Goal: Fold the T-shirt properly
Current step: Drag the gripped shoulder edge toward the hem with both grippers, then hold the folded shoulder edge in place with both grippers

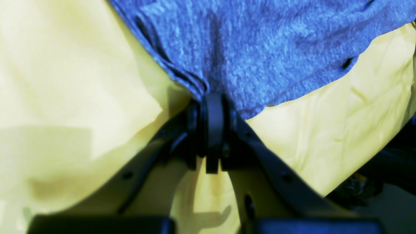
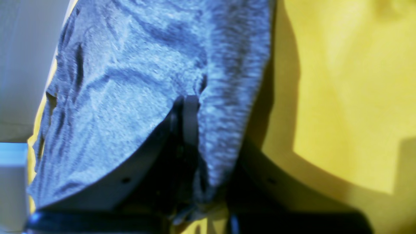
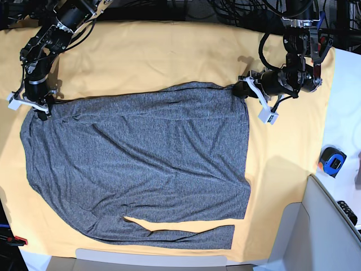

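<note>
The dark-grey T-shirt (image 3: 141, 164) lies spread flat on the yellow-orange table cloth (image 3: 169, 51), with one long sleeve folded along its near edge. My left gripper (image 3: 241, 90) is at the shirt's far right corner. In the left wrist view the left gripper (image 1: 213, 97) is shut on a bunched fold of the knit fabric (image 1: 260, 48). My right gripper (image 3: 42, 107) is at the far left corner. In the right wrist view the right gripper (image 2: 191, 100) is shut on the shirt (image 2: 130, 97), whose cloth drapes over the right-hand finger.
A blue tape measure (image 3: 333, 160) lies on the white surface right of the cloth. A black remote-like object (image 3: 347, 212) sits near the right edge. A grey bin rim (image 3: 293, 226) stands at the front right. Cables hang along the back edge.
</note>
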